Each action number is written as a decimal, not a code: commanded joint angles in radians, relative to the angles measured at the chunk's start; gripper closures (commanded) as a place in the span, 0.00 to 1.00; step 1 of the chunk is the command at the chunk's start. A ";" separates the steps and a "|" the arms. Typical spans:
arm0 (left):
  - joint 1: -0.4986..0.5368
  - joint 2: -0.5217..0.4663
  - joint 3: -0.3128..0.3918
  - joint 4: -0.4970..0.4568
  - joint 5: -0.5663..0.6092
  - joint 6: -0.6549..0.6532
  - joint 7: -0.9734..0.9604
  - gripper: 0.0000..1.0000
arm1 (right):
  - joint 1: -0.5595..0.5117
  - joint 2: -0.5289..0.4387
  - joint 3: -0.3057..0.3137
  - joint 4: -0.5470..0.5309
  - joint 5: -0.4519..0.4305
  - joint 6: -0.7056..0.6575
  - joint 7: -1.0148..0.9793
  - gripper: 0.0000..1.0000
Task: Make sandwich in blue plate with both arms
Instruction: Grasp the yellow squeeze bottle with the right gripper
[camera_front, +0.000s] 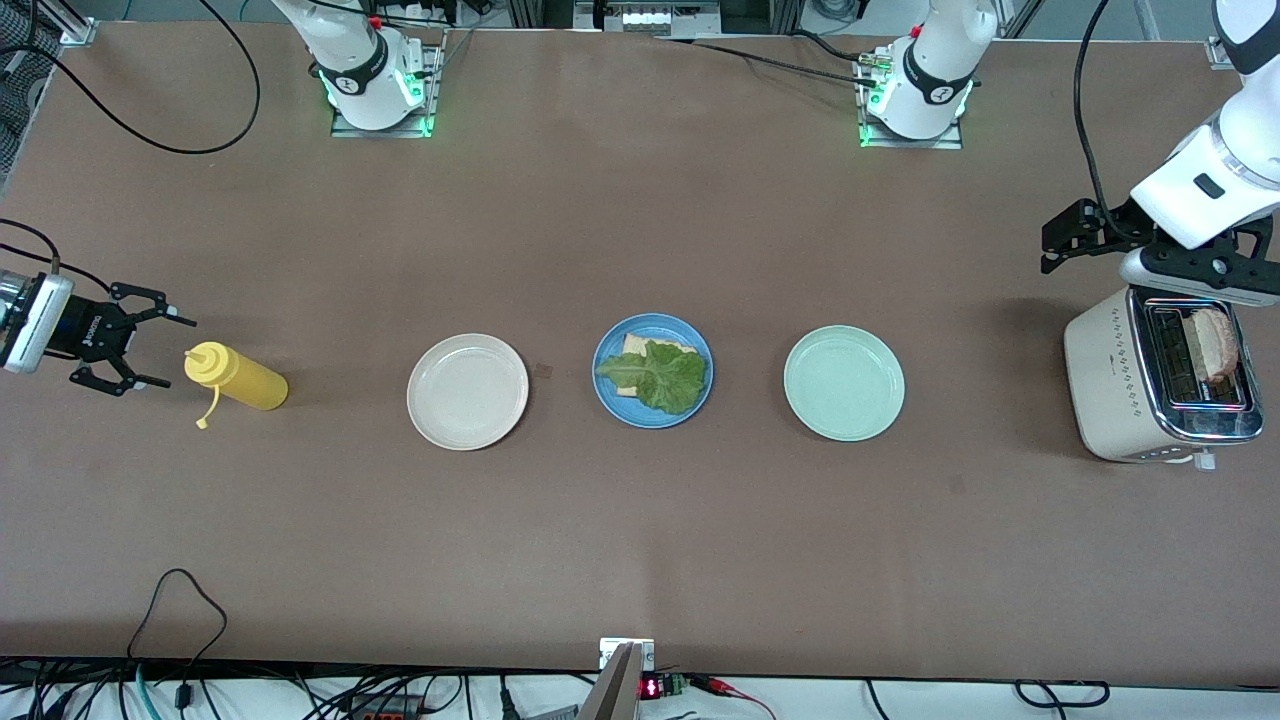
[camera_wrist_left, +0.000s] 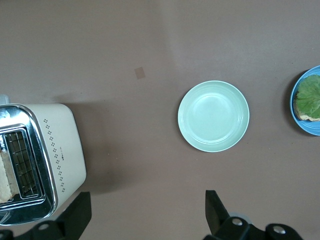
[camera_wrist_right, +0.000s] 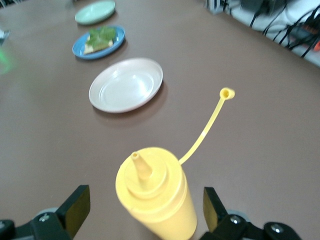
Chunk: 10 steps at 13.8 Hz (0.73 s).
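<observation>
The blue plate (camera_front: 606, 352) sits mid-table and holds a bread slice (camera_front: 634, 345) with a green lettuce leaf (camera_front: 660, 375) on top. It also shows in the left wrist view (camera_wrist_left: 314, 129) and the right wrist view (camera_wrist_right: 80, 50). A second toasted slice (camera_front: 1215, 343) stands in a slot of the toaster (camera_front: 1105, 375). My left gripper (camera_front: 1062, 240) (camera_wrist_left: 148, 207) is open and empty, over the bare table beside the toaster. My right gripper (camera_front: 140, 345) (camera_wrist_right: 146, 205) is open at the cap end of a yellow squeeze bottle (camera_front: 240, 378) (camera_wrist_right: 155, 192), not gripping it.
A beige plate (camera_front: 467, 391) lies between the bottle and the blue plate. A pale green plate (camera_front: 843, 382) (camera_wrist_left: 213, 116) lies between the blue plate and the toaster. The bottle's cap strap (camera_wrist_right: 205, 132) sticks out in the air.
</observation>
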 joint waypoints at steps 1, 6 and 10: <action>-0.004 0.015 0.003 0.032 -0.023 -0.024 0.012 0.00 | -0.045 0.028 0.018 -0.034 0.062 -0.010 -0.108 0.00; -0.004 0.015 0.003 0.032 -0.023 -0.024 0.012 0.00 | -0.068 0.101 0.018 -0.034 0.185 -0.013 -0.255 0.00; -0.004 0.015 0.003 0.032 -0.023 -0.024 0.013 0.00 | -0.073 0.176 0.019 -0.034 0.291 -0.016 -0.332 0.00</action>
